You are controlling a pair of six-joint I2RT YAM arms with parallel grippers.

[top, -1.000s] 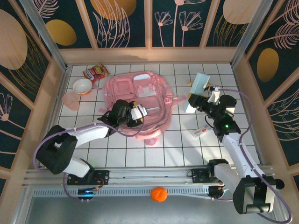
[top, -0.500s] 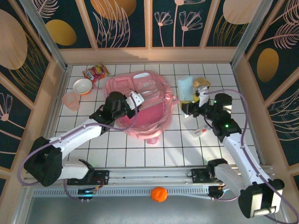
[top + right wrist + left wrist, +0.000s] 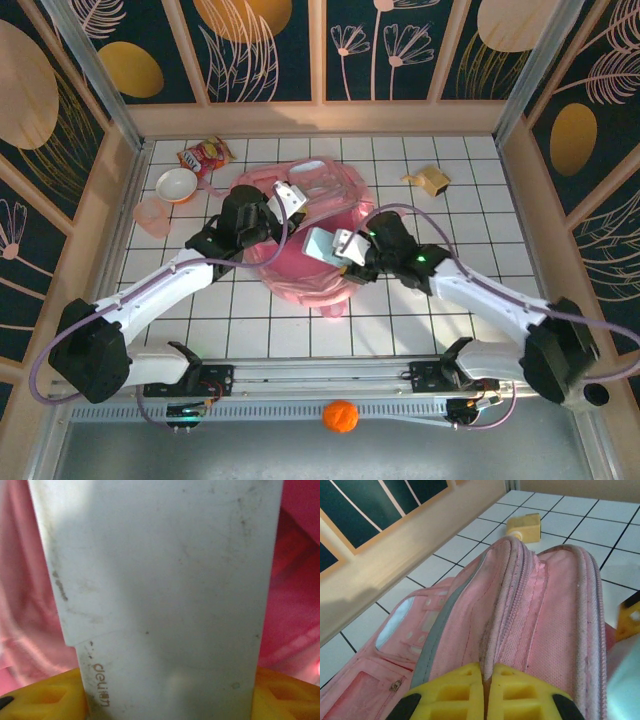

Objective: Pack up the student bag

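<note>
The student bag (image 3: 325, 195) lies in the middle of the table between the two arms. One zipped rim is raised off its body because the left gripper (image 3: 485, 682) is clamped tight on a fold of pink fabric right at the zipper seam. I judge this pinch is meant to lift the lip and hold the mouth open so that something can go in. From the left wrist, the seam runs straight away from the fingertips (image 3: 452, 687), and a clear-windowed pocket (image 3: 395, 625) sits off to their left. What already lies inside the bag cannot be made out; just below the raised rim, on the near side of the left gripper, there is only darker pink lining. The right gripper (image 3: 338, 250) is closed across a wide, pale box (image 3: 165, 590), holding it by its near end, so the rest of the box juts ahead of the jaws over the bag's opening, close beside the left gripper. Pink fabric shows on both sides of the box, so it seems poised to go in, though I cannot tell if it touches the lining yet. Well out past the left gripper's outer side stand a white bowl (image 3: 177, 184), apparently empty, a pink cup (image 3: 152, 216) and a snack packet (image 3: 205, 153). A small yellow item (image 3: 432, 179) lies far beyond the right gripper, and an orange ball (image 3: 340, 415) rests behind both, by the arm bases.
</note>
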